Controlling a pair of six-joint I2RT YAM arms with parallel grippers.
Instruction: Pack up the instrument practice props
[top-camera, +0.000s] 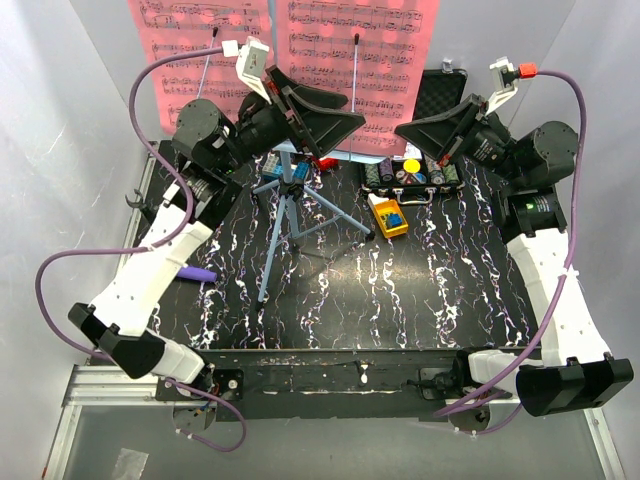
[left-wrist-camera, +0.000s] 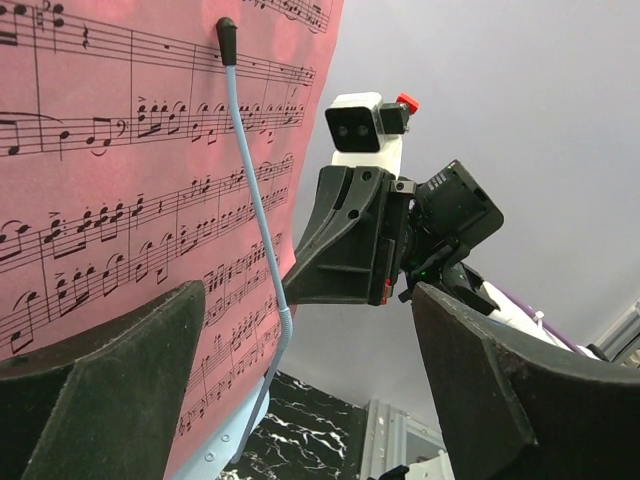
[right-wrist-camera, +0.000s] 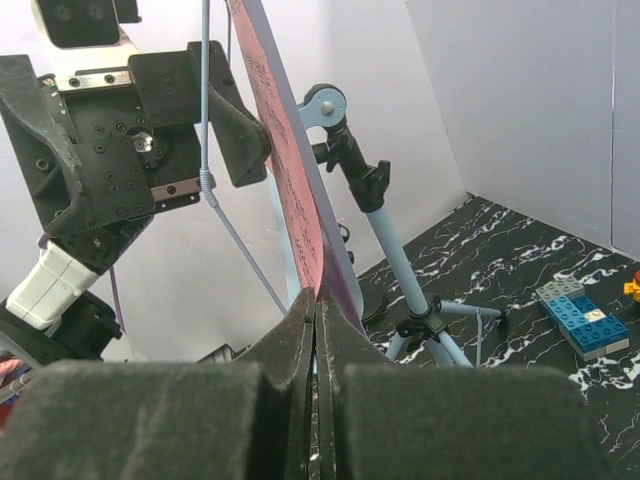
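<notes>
The light-blue music stand (top-camera: 290, 215) stands on its tripod mid-table and carries two pink sheet-music pages (top-camera: 380, 50). My right gripper (top-camera: 402, 130) is shut on the lower right edge of a pink page (right-wrist-camera: 290, 190); seen from its wrist, the page runs edge-on into the closed gripper (right-wrist-camera: 316, 300), with the stand's desk just behind. My left gripper (top-camera: 318, 105) is open in front of the desk's lower middle. From its wrist, the left gripper (left-wrist-camera: 310, 400) holds nothing, with the page (left-wrist-camera: 120, 200) to its left and a thin blue page-holder arm (left-wrist-camera: 255, 210) between its open fingers. A purple microphone (top-camera: 196, 272) lies on the table beside the left arm.
An open black case of poker chips (top-camera: 410, 172) sits at the back right, under the right gripper. A small yellow toy (top-camera: 388, 216) lies in front of it. A blue and grey brick block (right-wrist-camera: 585, 318) lies near the tripod. White walls enclose the table on three sides.
</notes>
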